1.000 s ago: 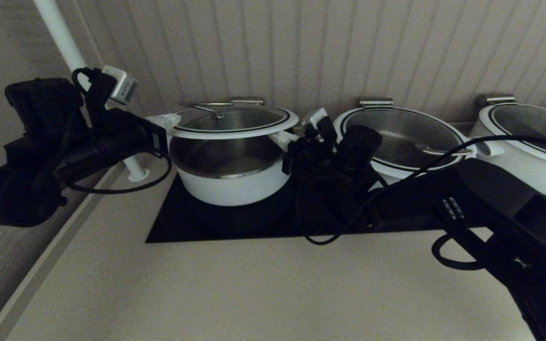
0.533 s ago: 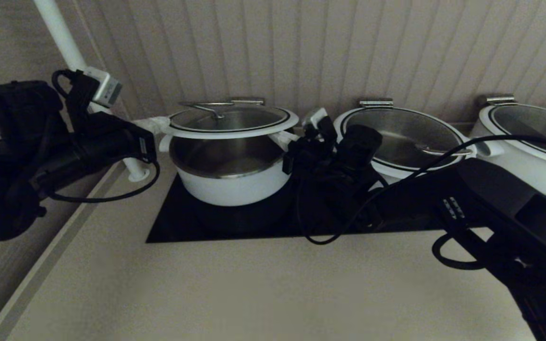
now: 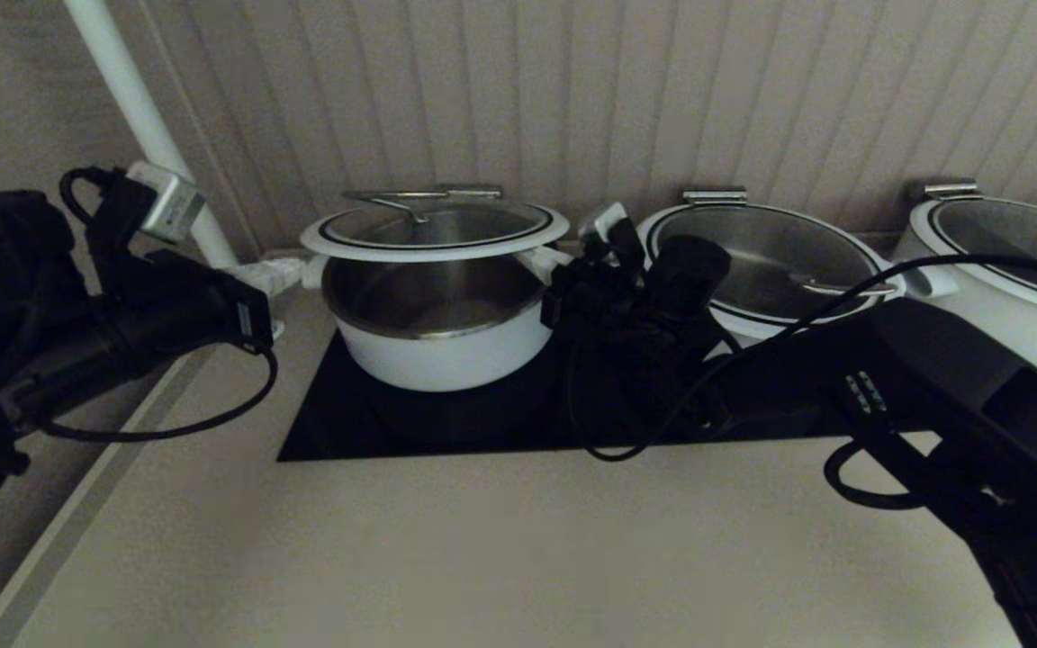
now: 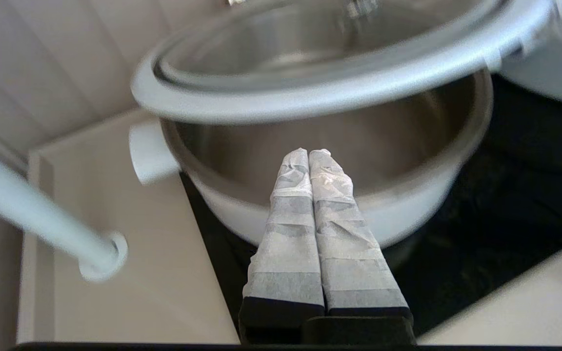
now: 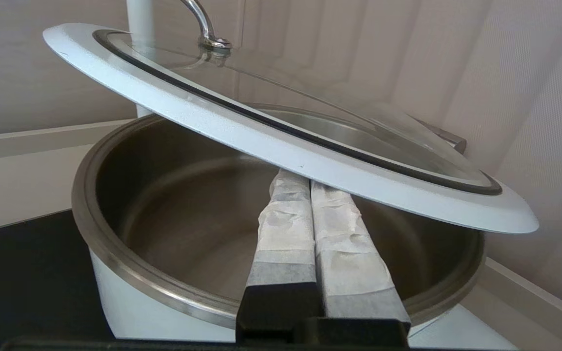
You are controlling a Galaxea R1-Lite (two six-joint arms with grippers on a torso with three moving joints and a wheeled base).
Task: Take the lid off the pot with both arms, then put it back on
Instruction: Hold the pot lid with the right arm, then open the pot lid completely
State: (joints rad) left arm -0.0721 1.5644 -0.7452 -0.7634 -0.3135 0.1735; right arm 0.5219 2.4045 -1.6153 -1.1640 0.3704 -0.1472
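The lid, glass with a white rim and a wire handle, hangs tilted above the open pot. My right gripper is shut, and its taped fingers reach under the lid's right rim over the pot's steel bowl; the tips touch the rim's underside. My left gripper is shut and empty, to the left of the pot and clear of the lid. In the left wrist view its tips point at the pot wall, below the lid.
The pot stands on a black cooktop. Two wider white pots stand to the right, the nearer close behind my right arm. A white pole rises behind my left gripper. A panelled wall runs behind.
My left arm has drawn back to the left, out from under the lid's left rim. The lid stays raised. My right arm has not moved.
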